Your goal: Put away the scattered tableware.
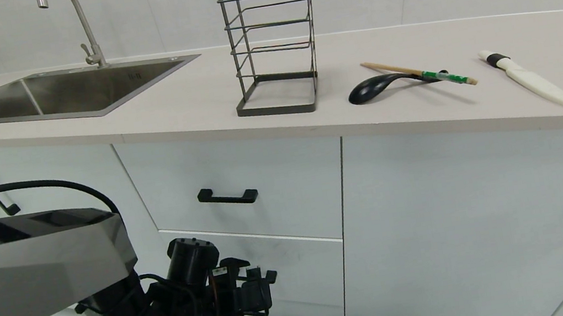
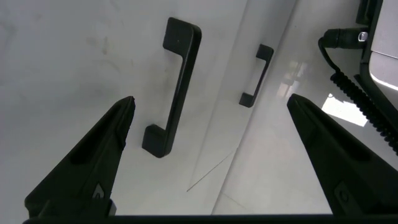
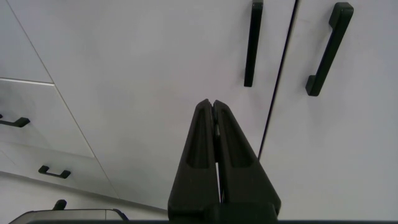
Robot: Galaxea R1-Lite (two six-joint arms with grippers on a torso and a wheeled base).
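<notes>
Jaws spread wide on the left gripper (image 2: 209, 99), low in the head view's lower left, facing a drawer handle (image 2: 171, 87). The right gripper (image 3: 213, 102) has its jaws pressed together. Right of centre on the countertop (image 1: 183, 100) lie a black spoon (image 1: 374, 88), chopsticks (image 1: 416, 72) across its handle, and a white knife (image 1: 529, 79) farther right.

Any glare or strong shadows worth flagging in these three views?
Head view: soft shadows beside the spoon and chopsticks on the counter, mild sheen in the sink. Left wrist view: a bright glare patch beyond the handles. Right wrist view: even light, no glare.
</notes>
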